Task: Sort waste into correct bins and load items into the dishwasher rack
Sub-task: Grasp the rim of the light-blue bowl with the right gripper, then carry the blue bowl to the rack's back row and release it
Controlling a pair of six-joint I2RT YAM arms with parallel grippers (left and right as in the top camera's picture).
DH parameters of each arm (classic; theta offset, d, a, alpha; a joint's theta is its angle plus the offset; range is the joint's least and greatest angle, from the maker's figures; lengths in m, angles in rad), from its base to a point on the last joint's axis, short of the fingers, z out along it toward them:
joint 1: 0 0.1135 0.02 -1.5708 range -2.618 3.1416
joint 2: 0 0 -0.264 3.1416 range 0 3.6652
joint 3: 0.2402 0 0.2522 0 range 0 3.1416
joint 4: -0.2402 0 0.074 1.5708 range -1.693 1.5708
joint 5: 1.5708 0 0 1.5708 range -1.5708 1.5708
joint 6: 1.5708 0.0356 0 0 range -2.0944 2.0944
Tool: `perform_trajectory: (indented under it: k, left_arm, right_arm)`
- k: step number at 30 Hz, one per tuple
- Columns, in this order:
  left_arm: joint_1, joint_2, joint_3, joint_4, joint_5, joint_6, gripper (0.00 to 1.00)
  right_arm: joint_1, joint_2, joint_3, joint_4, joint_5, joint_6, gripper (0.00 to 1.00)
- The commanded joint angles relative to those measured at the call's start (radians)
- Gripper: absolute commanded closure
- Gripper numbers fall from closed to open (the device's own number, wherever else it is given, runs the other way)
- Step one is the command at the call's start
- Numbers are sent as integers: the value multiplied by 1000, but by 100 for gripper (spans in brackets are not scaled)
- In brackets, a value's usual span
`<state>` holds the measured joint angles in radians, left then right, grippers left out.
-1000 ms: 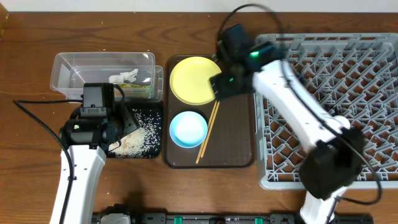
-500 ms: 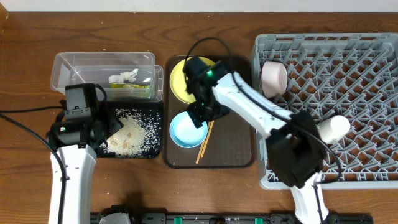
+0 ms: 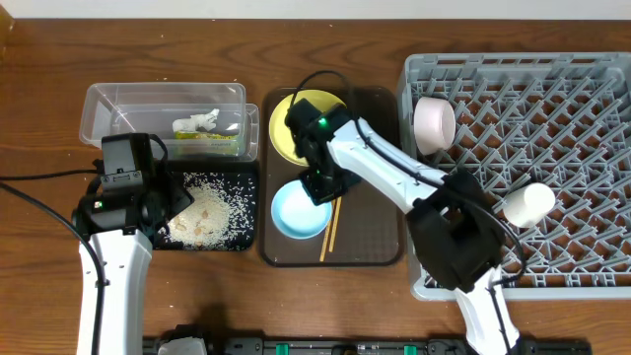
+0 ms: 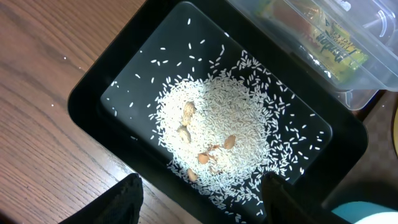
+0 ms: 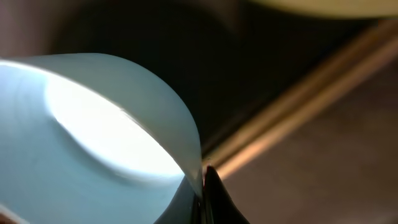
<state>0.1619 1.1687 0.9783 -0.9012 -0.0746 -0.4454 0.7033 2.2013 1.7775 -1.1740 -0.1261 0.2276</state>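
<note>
Pale blue and round, the bowl [image 3: 299, 210] sat on the brown serving tray [image 3: 375, 242] near the middle of the tabletop, toward its front edge. The right gripper [image 3: 322, 185] was at the bowl's rim on the side facing the right edge. The wrist view showed one dark fingertip against that rim, and the jaws had closed on it.

A pinch on so thin a lip looked risky: the bowl could swing or slip out once lifted. The chopsticks [image 3: 327, 237] lay just beside that rim, so a dragged or tilted bowl would likely knock them askew. The arm also crossed the yellow plate [image 3: 280, 136] behind. The dishwasher rack [image 3: 552, 148] filled the right side, and a low carry might catch its near wall.

Well apart, by the left edge, the left gripper [image 4: 208, 202] hung with its jaws spread over the rice [image 4: 217, 130] in the black tray [image 4: 93, 93].
</note>
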Motion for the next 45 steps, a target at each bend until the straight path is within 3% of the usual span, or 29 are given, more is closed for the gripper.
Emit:
perform_trajectory:
  k: [1, 11, 20, 24, 33, 45]
  left_arm:
    - [5, -9, 5, -4, -12, -6, 36]
    - [5, -9, 5, -3, -12, -6, 36]
    - [5, -9, 5, -3, -12, -6, 36]
    - [5, -9, 5, -3, -12, -6, 36]
    - [5, -9, 5, -3, -12, -6, 36]
    - [5, -9, 5, -3, -12, -6, 36]
  right_arm:
    - [-55, -145, 43, 3, 122, 15, 99]
    - [-229, -406, 46, 91, 653, -58, 99]
    - [-376, -441, 46, 301, 1179, -197, 99]
    - [-449, -415, 46, 393, 1199, -275, 99]
    - [-570, -293, 46, 422, 1300, -274, 99]
    - [-539, -94, 45, 391, 1266, -258, 99]
